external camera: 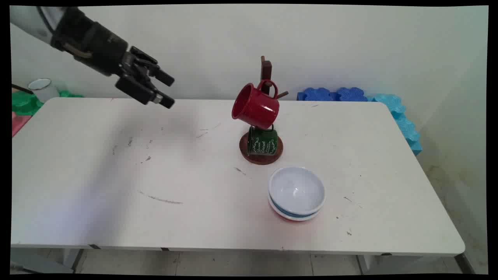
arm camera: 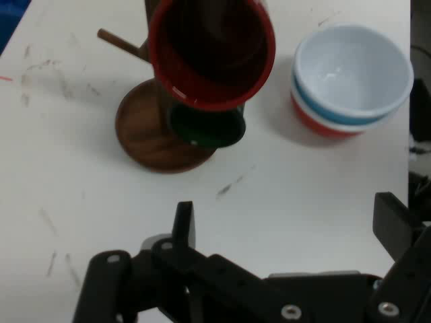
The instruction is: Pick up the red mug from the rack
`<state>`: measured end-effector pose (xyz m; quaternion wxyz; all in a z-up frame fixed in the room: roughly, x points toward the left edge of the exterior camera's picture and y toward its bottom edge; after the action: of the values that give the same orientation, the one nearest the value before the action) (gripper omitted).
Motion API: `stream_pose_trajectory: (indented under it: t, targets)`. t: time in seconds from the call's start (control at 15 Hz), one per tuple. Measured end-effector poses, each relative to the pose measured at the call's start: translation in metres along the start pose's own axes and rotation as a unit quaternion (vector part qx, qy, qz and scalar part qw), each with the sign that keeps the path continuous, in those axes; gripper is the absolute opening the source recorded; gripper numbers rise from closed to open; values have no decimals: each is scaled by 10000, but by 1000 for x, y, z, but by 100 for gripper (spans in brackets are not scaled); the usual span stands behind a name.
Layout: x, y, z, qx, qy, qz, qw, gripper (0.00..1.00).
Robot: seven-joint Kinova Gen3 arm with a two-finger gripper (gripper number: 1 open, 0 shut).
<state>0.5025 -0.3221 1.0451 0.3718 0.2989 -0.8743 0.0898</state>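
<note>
My black gripper [external camera: 168,91] hangs open and empty above the table's far left part, well to the left of a wooden mug tree [external camera: 266,70]. A red mug [external camera: 255,106] hangs by its handle on an upper peg of the tree, mouth turned toward me. Below it a dark green mug [external camera: 263,142] with white lettering hangs over the round wooden base [external camera: 246,154]. In the hand view the red mug [arm camera: 209,54] and green mug [arm camera: 205,128] lie ahead of the fingers [arm camera: 183,222], which have a wide gap between them.
A stack of bowls [external camera: 296,193], white on top, then blue and red, sits in front of the mug tree. Blue foam blocks [external camera: 334,94] line the far right edge. A white cup [external camera: 42,88] stands on green and pink blocks at the far left.
</note>
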Motion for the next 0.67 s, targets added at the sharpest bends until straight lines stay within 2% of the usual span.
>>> stream_pose_trajectory:
  t: [0.67]
  targets:
    - [26,25,52,-84,156,-585,9981,100]
